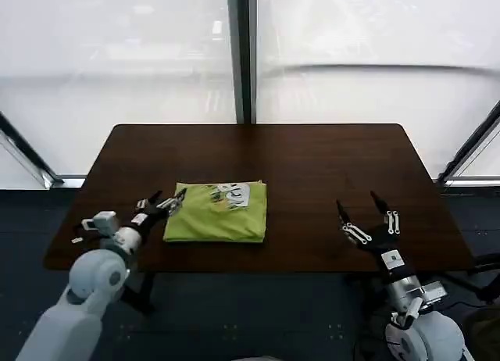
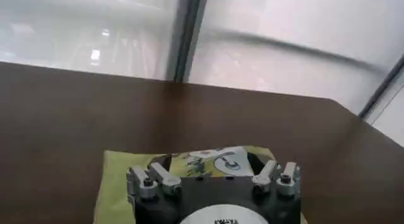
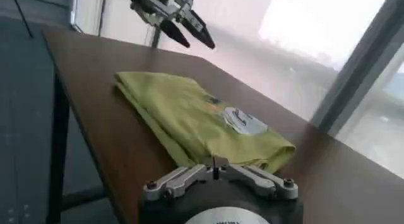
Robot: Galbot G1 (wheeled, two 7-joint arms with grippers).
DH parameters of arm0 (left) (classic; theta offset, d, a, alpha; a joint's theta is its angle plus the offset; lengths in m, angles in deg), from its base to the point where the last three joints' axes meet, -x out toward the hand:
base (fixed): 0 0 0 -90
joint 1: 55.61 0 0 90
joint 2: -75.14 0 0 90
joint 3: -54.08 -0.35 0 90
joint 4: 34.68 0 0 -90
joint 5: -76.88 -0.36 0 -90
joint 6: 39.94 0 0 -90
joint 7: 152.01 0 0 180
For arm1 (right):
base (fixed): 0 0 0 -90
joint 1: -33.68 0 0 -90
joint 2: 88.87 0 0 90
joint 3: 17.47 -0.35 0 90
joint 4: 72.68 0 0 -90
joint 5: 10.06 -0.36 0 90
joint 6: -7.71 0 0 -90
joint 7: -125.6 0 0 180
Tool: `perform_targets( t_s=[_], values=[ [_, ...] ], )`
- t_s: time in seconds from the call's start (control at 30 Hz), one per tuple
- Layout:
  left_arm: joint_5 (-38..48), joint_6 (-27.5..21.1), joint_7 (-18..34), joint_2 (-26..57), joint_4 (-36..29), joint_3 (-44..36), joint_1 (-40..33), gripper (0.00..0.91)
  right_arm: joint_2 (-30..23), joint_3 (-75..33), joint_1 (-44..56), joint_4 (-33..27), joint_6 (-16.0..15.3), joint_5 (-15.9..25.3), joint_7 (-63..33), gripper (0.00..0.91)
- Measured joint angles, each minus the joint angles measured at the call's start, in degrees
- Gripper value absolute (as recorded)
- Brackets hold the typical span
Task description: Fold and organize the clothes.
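Note:
The clothes, one lime yellow-green T-shirt (image 1: pixel 215 216), lie folded into a rectangle on the table's left half, white print (image 1: pixel 234 194) facing up at the far edge. My left gripper (image 1: pixel 170 194) hovers open at the shirt's far left corner, with nothing between its fingers. In the left wrist view the folded shirt (image 2: pixel 120 175) and its print lie just beyond the spread fingers (image 2: pixel 161 175). My right gripper (image 1: pixel 356 201) stands open over bare table on the right, well apart from the shirt. The right wrist view shows the shirt (image 3: pixel 183 112) with the left gripper (image 3: pixel 184 24) above its far side.
The dark brown table (image 1: pixel 312 162) has bare wood behind and to the right of the shirt. Its front edge runs close to both grippers. Large windows with a dark central post (image 1: pixel 244 56) stand behind the table.

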Motion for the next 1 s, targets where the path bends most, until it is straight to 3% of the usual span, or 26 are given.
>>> perform_targets(
  t_s=[0.17,0.33,0.47,0.63,0.73,0.8,0.9,0.93,0.97,1.0],
  values=[
    [-2.44,0.0,-0.28,3.61,-1.92,3.97,2.34,0.878,2.63,3.47,-2.03,-1.03,-1.36,-0.08,-0.25,0.878],
    [-3.26,-0.01,-0.34,4.72,-2.06,5.74,3.11,0.878,7.79,12.94,-6.86,-3.21,-7.68,0.72,-0.94,0.878],
    [-3.85,0.0,-0.37,4.87,-1.5,5.92,3.32,0.878,12.25,23.24,-12.41,-5.8,-8.7,7.86,3.14,0.878],
    [-4.35,0.0,-0.41,4.84,-1.0,5.77,3.53,0.878,16.0,34.63,-19.44,-9.04,-6.04,20.31,9.34,0.878],
    [-4.42,0.18,-0.41,5.09,-1.0,5.86,3.71,0.878,16.87,37.8,-21.66,-10.37,-5.35,23.27,10.26,0.878],
    [-4.5,0.41,-0.41,5.23,-1.04,6.0,3.88,0.878,16.84,38.67,-22.26,-11.16,-5.05,24.06,10.29,0.809],
    [-4.71,0.71,-0.41,5.41,-1.25,6.2,4.19,0.878,16.23,39.12,-22.57,-12.26,-4.81,24.68,10.19,0.634],
    [-4.81,0.79,-0.41,5.42,-1.25,6.25,4.26,0.878,16.09,39.2,-22.63,-12.5,-4.69,24.77,10.1,0.497],
    [-4.9,0.91,-0.41,5.42,-1.26,6.28,4.31,0.878,15.95,39.23,-22.63,-12.69,-4.5,24.85,10.0,0.302],
    [-4.96,1.0,-0.41,5.43,-1.26,6.29,4.33,0.878,15.9,39.2,-22.55,-12.78,-4.37,24.92,9.94,0.0]
  ],
)
